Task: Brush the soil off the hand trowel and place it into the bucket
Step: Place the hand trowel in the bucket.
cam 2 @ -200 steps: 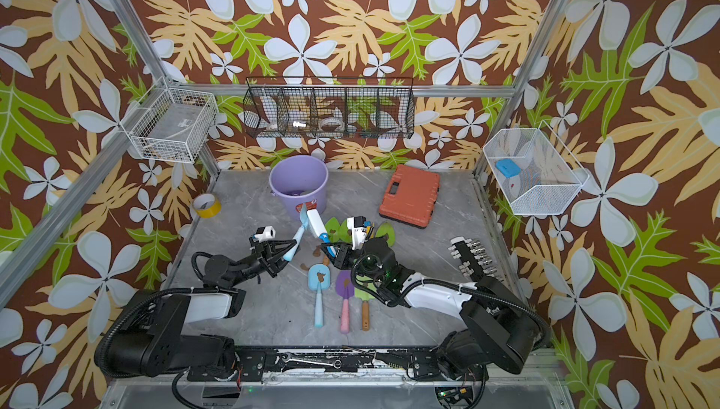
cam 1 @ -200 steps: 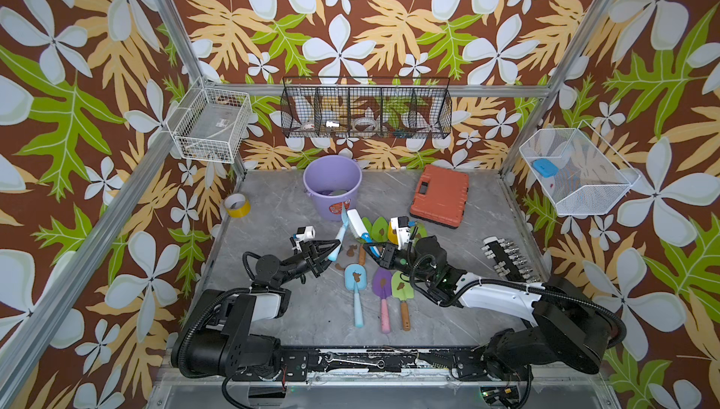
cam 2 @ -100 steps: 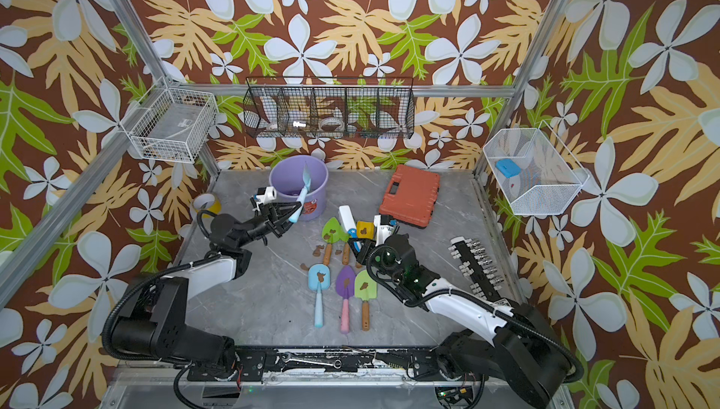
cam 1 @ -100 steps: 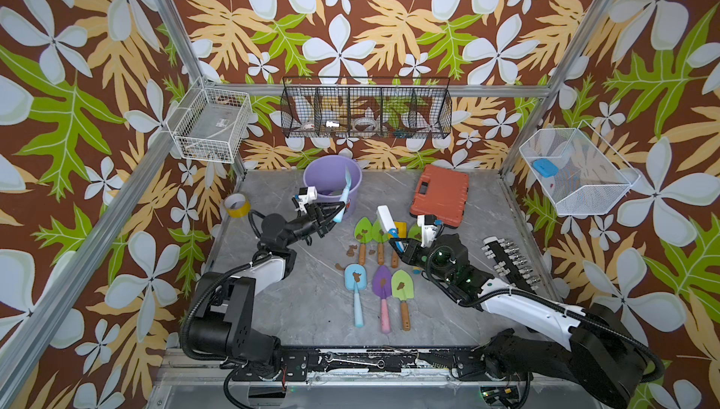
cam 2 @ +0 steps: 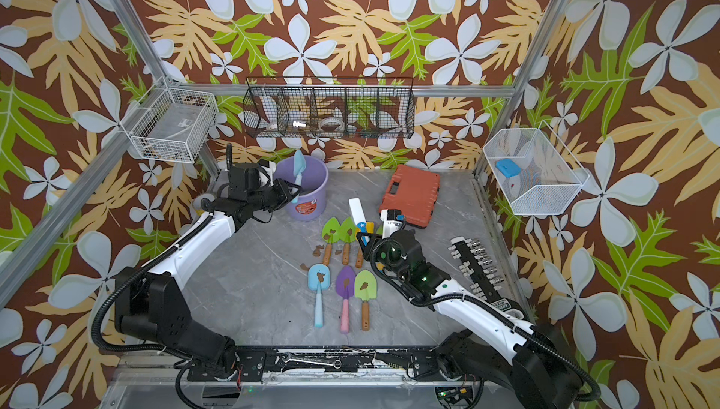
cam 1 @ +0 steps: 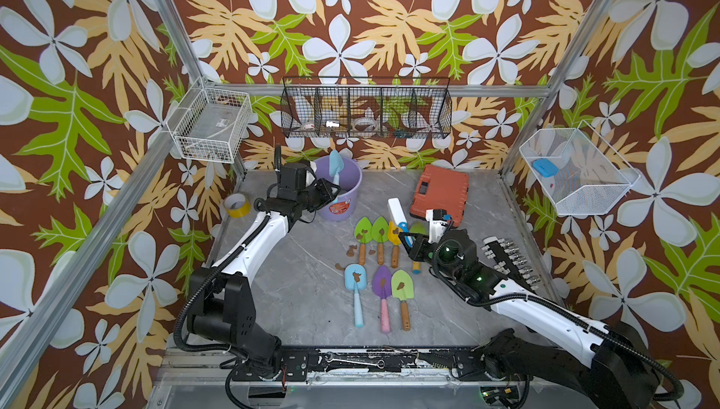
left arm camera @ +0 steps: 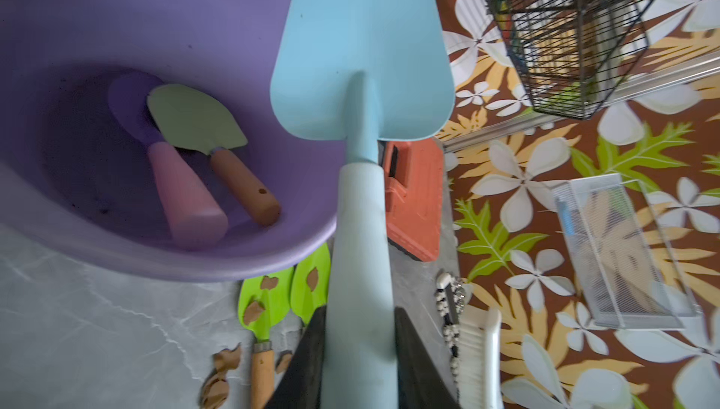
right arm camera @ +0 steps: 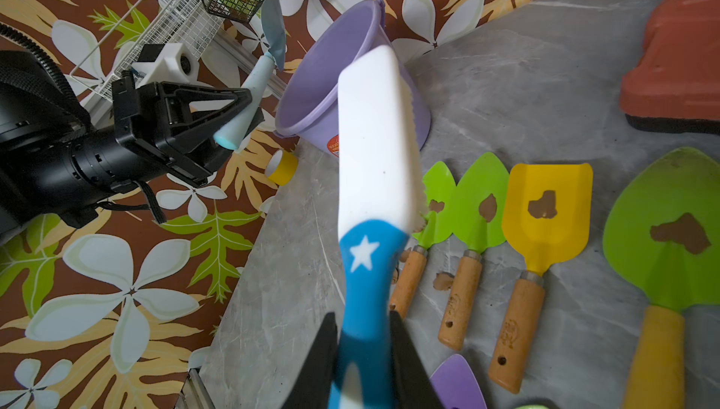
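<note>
The bucket (cam 1: pixel 352 193) is lilac, the trowel (cam 1: pixel 334 161) pale blue, the brush (cam 1: pixel 396 210) white-and-blue, the soil (cam 1: pixel 352 249) brown.

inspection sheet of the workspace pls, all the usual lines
surface: grey table, loose soil clumps among the trowels
job's things: light blue trowel held blade up near the rim of the bucket; two trowels inside; seven soiled trowels on table
clutter: tool case, tape roll, socket rail
grippers: left gripper shut on light blue trowel; right gripper shut on brush
cables: black cable loops by left arm base
surroundings: wire baskets on floral walls
</note>
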Controlling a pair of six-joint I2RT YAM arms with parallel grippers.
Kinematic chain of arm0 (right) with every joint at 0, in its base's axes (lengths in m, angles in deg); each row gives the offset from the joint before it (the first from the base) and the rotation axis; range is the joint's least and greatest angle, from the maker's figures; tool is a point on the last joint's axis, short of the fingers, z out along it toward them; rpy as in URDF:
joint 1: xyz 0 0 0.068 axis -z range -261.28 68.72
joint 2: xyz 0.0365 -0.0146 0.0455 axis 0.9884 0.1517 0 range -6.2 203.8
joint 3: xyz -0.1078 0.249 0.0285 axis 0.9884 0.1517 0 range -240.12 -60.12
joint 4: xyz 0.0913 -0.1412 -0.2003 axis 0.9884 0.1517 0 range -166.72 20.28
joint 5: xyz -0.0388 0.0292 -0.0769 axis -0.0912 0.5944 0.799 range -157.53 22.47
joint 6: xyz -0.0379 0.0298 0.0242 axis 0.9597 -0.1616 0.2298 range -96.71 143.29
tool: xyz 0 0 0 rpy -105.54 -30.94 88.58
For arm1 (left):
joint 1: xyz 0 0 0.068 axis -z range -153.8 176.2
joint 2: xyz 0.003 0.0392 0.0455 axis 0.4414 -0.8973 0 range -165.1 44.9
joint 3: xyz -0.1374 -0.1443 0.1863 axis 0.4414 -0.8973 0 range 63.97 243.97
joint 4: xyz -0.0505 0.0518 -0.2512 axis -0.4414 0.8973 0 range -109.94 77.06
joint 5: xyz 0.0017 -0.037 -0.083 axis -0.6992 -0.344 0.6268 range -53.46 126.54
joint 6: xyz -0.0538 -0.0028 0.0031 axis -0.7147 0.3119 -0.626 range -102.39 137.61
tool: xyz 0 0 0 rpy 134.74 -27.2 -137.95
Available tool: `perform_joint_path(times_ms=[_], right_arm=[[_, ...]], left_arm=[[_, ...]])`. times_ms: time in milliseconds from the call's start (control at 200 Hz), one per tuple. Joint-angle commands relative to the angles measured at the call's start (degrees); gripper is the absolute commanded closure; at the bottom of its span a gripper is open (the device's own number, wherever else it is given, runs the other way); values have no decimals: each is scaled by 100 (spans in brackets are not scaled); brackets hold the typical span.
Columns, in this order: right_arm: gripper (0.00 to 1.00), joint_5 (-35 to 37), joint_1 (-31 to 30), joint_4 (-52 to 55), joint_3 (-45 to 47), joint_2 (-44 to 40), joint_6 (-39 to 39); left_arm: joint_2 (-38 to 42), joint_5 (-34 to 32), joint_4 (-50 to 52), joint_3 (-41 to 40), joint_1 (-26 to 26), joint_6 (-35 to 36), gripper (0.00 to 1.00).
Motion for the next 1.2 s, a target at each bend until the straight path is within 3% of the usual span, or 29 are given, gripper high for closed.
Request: perform_joint_path(times_ms=[0, 175, 265, 370, 596, 741, 976, 1196], right_arm=[[100, 86, 6, -46, -37, -12, 108], [100, 68, 3, -3, -39, -57, 137], [100, 77, 5, 2, -29, -99, 162], [100, 68, 8, 15, -45, -99, 202], [100, -1, 3, 181, -188, 35, 373], [100, -50, 4, 240, -238, 114, 439], [100, 43, 4, 651, -300, 78, 653], [100, 255, -5, 1208, -131, -244, 743]], left_arm=[[-179, -699, 697, 277, 34, 580, 100], [-481, -1099, 1119, 703, 74, 753, 99], [-541, -1234, 1235, 863, 90, 827, 83], [-600, -1564, 1451, 1155, 162, 942, 70], [-632, -1775, 1641, 1426, 190, 1051, 62], [-445, -1893, 1656, 1306, 333, 1074, 66], [850, -3733, 1587, -34, 1730, 1188, 67], [2273, -4920, 1640, -2136, 3601, -66, 61]])
